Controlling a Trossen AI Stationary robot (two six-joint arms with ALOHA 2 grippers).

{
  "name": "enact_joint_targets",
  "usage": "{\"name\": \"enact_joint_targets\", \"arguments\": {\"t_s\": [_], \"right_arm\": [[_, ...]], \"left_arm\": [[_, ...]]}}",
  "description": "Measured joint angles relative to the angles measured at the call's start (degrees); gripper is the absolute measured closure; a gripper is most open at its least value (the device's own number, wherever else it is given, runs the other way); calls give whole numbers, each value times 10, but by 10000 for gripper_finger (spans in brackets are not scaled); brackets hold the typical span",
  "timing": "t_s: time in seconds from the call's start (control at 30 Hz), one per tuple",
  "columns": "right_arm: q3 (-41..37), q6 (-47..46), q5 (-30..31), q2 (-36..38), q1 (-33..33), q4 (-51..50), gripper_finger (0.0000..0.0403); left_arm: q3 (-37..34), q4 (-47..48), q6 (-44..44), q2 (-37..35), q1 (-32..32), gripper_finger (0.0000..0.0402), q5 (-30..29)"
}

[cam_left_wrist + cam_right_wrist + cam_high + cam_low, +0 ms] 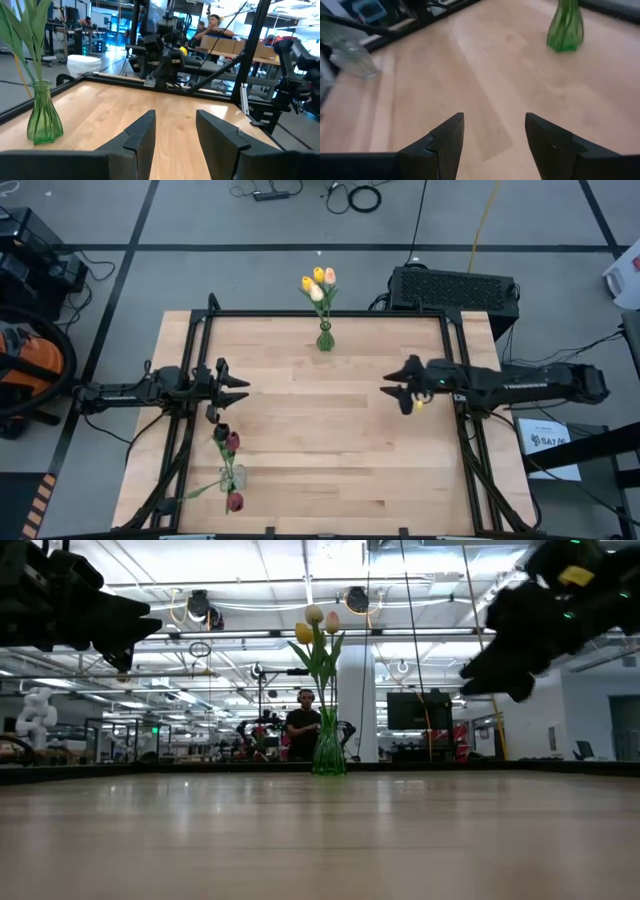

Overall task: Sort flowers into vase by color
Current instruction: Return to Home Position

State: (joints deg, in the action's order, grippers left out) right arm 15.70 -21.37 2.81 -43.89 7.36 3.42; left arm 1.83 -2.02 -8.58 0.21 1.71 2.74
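High view: every flower stands in a vase, so I judge the sorting done and the return to rest in hand. The next move needs only a free retreat, no grasp. The left gripper [243,390] and right gripper [388,388] hang open and empty. The pale tulips [318,283] in the green vase [325,338] stand well apart from both. The dark tulips [228,442] in the transparent vase [232,477] are near the left fingers.

Low view: slim glossy glass, thin stems.

Left wrist view: the fingers [142,137] are wide apart, with the green vase ahead, not between them.

Right wrist view: the fingers [447,140] are wide, over the smooth wooden table [485,75].
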Motion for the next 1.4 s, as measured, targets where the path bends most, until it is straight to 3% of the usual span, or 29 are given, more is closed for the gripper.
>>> {"name": "enact_joint_targets", "arguments": {"t_s": [0.3, 0.4, 0.63, 0.77, 1.4], "right_arm": [[-150, -33, -1, 221, -68, 50, 200], [-150, -10, 7, 278, -75, -13, 200], [-149, 74, 4, 365, -75, -16, 200], [-149, 102, 10, 392, -75, -15, 200], [-149, 40, 18, 395, -75, -15, 200]], "left_arm": [[0, 0, 0, 0, 0, 254, 0], [0, 0, 0, 0, 0, 254, 0], [0, 0, 0, 0, 0, 254, 0], [0, 0, 0, 0, 0, 254, 0], [0, 0, 0, 0, 0, 254, 0]]}}
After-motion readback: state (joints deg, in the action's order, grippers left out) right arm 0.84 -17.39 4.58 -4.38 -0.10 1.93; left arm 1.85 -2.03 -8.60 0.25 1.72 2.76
